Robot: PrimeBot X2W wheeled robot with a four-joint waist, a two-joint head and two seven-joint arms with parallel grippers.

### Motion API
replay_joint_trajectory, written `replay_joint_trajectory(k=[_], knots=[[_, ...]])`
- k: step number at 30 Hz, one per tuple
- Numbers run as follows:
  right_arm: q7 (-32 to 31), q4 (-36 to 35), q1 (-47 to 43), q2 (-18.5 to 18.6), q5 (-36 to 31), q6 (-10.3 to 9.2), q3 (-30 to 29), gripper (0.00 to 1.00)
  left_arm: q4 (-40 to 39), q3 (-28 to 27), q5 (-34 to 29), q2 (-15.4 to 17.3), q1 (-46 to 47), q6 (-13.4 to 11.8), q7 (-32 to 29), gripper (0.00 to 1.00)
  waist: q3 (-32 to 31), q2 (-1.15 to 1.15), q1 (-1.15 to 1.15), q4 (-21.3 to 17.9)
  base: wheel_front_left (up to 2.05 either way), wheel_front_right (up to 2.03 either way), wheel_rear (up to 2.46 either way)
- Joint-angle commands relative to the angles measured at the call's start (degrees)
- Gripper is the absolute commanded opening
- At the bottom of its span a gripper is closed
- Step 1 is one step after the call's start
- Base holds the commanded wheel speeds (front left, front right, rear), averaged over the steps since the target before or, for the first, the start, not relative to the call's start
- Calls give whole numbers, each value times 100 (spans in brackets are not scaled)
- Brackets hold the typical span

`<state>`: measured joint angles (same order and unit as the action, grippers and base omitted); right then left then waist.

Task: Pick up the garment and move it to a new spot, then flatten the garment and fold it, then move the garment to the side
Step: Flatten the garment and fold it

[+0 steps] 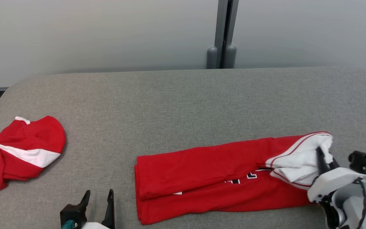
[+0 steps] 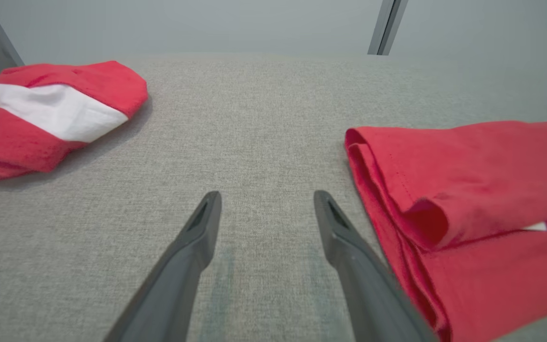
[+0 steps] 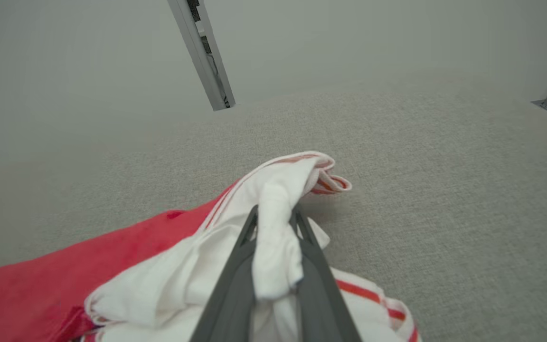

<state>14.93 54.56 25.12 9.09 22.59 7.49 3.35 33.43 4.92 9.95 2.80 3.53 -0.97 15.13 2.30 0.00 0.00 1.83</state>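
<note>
The garment (image 1: pixel 208 171), a red shirt with white, red-striped sleeves, lies folded into a long strip across the right half of the grey table (image 1: pixel 170 101). My right gripper (image 1: pixel 324 159) is shut on a bunch of the white sleeve cloth at the strip's right end. The right wrist view shows that white cloth (image 3: pixel 278 190) pinched between the two fingers of the right gripper (image 3: pixel 276 218). My left gripper (image 1: pixel 98 192) stands open and holds nothing, just left of the strip's left end. In the left wrist view the left gripper (image 2: pixel 266 197) hovers over bare table beside the garment's folded edge (image 2: pixel 468 190).
A second red and white garment (image 1: pixel 21 152) lies crumpled near the table's left edge, also seen as a heap (image 2: pixel 41 109) in the left wrist view. A grey post (image 1: pixel 222 35) stands against the wall behind the table. Bare table stretches between the two garments.
</note>
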Motion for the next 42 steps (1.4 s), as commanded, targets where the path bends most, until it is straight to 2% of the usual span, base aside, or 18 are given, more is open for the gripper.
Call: replay_joint_trajectory(k=[1,4,5,6,8,10,11,16,25,30,31,32,33,38,42], knots=[[34,-211,-105,-128,-61,0,144,0,4,37,38,22,-33,-23,1,100,-24,0,0,-61,0,0,0],[30,-659,-241,-293,133,0,645,0,5,124,110,27,12,-60,1,100,-37,0,0,-103,0,0,0],[30,-659,-241,-293,133,0,645,0,5,124,110,27,12,-60,1,100,-37,0,0,-103,0,0,0],[-5,-911,-330,-382,371,0,1051,0,-10,191,139,21,46,-82,1,100,-41,0,0,-104,0,0,0],[-100,-1143,-365,-442,593,0,1477,0,-15,255,152,24,77,-86,1,100,-33,0,0,-71,0,0,0],[-220,-1359,-413,-476,817,0,1878,0,5,328,161,24,123,-76,1,100,-27,0,0,0,0,0,0],[-220,-1359,-413,-476,817,0,1878,0,5,328,161,24,123,-76,1,100,-27,0,0,0,0,0,0],[-426,-1700,-428,-548,1244,0,2736,0,26,525,145,22,207,-36,1,100,-6,0,0,356,0,0,0],[-452,-1687,-80,-603,1935,0,3885,0,106,858,122,23,252,12,1,100,35,0,0,1184,0,0,0],[-333,-1337,232,-598,2202,0,4244,0,112,1050,186,22,295,-11,1,100,68,0,0,1510,0,0,0],[-294,-1267,295,-601,2226,0,4305,20,111,1071,190,23,298,-25,1,100,74,0,0,1546,0,0,0],[-245,-1212,352,-602,2299,0,4328,55,112,1089,201,22,298,-41,1,100,86,0,0,1569,0,0,0],[-189,-1170,408,-598,2345,0,4334,100,111,1102,209,21,297,-50,1,100,91,0,0,1581,0,0,0],[20,-976,642,-590,2381,0,4175,100,78,1005,250,20,244,-126,1,100,81,0,0,1388,0,0,0],[38,-1073,643,-595,1923,0,3364,100,8,959,266,22,263,-163,1,100,65,0,0,1133,0,0,0]])
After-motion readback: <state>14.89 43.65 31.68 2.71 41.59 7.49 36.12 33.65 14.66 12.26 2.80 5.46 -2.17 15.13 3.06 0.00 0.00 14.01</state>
